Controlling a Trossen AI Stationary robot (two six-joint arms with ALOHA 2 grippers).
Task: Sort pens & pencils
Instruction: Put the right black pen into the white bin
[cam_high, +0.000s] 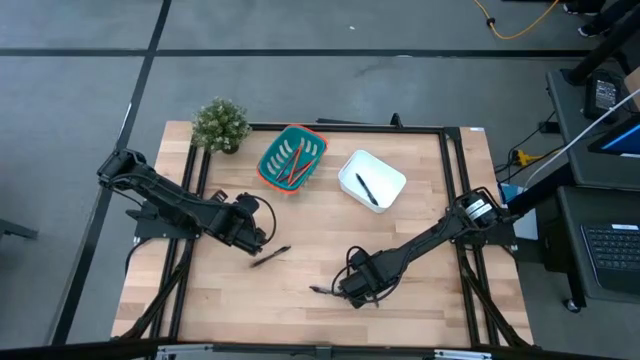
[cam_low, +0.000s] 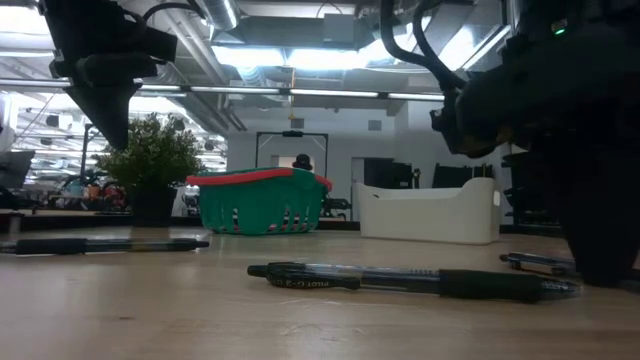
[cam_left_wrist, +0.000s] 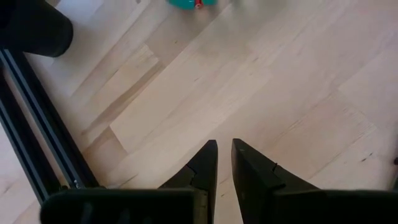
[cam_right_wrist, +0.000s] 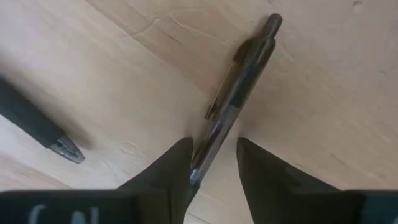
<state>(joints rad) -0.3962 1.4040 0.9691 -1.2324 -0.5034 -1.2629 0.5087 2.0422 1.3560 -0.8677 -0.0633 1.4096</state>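
Right end effector (cam_right_wrist: 213, 163) stood low near the surface's (cam_high: 420, 300) front edge with fingers apart, straddling but not yet clamping a pen (cam_right_wrist: 239, 87) whose long axis ran forward between them; the left end effector (cam_left_wrist: 224, 163), nearly closed and empty, was farther off.

Even, bright overhead light on the table (cam_high: 300, 300); shadows soft and short. Low view backlit: ceiling strip lights (cam_low: 300, 55) glare white, so the left gripper (cam_low: 108, 125) and right gripper (cam_low: 600, 270) read as black silhouettes. Nearest pen (cam_low: 410, 281) sharp, room behind soft. Right wrist view: pen between the fingers (cam_right_wrist: 239, 93) slightly blurred, faint shadow beside it. Left wrist view: fingertips (cam_left_wrist: 208, 155) crisp, far corner objects blurred.
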